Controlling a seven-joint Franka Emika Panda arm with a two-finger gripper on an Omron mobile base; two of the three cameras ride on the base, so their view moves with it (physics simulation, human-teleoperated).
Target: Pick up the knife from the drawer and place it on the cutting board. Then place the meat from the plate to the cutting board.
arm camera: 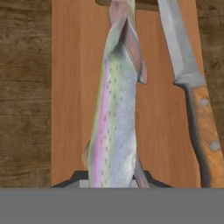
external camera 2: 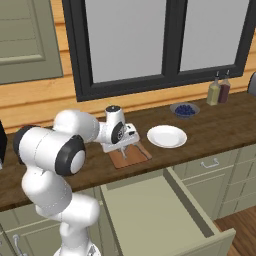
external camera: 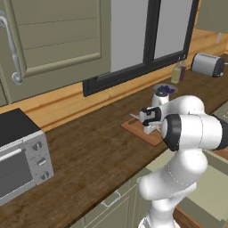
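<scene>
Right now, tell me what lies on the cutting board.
On the cutting board lies the knife along one edge. A fish hangs over its middle in the shut jaws; the wood under it is covered.

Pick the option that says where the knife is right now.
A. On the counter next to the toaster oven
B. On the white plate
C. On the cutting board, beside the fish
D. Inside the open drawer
C: in the hand view the knife lies on the cutting board, alongside the fish held in the gripper.
</scene>
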